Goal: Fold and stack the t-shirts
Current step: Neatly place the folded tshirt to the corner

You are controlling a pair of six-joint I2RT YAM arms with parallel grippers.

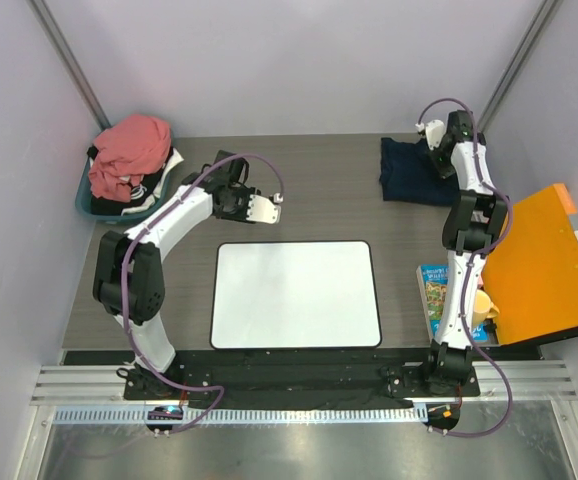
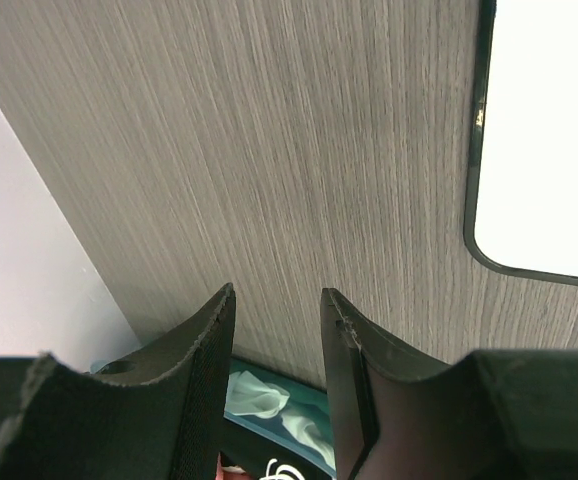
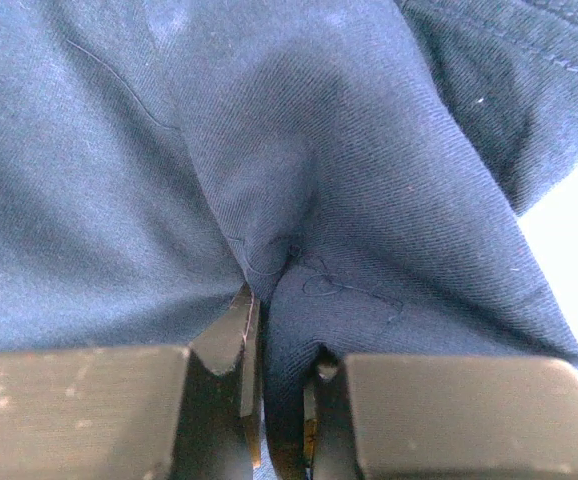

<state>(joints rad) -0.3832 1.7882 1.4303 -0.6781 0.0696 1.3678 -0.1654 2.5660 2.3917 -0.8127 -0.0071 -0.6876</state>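
Note:
A folded dark navy t-shirt (image 1: 409, 172) lies at the back right of the table. My right gripper (image 1: 435, 137) is down on its right part and is shut on a fold of the navy cloth (image 3: 299, 230), which fills the right wrist view. A salmon-pink t-shirt (image 1: 129, 150) is heaped on top of a teal basket (image 1: 87, 203) at the back left. My left gripper (image 1: 269, 210) hangs open and empty over bare table just above the white mat's (image 1: 296, 294) back left corner; its fingers (image 2: 199, 380) frame the wood and the basket's edge (image 2: 269, 395).
A flat orange panel (image 1: 539, 265) lies at the right edge. A colourful book (image 1: 436, 295) and a yellow cup (image 1: 481, 305) sit by the right arm's base. The mat's black-rimmed corner (image 2: 484, 200) shows in the left wrist view. Grey walls close in left and right.

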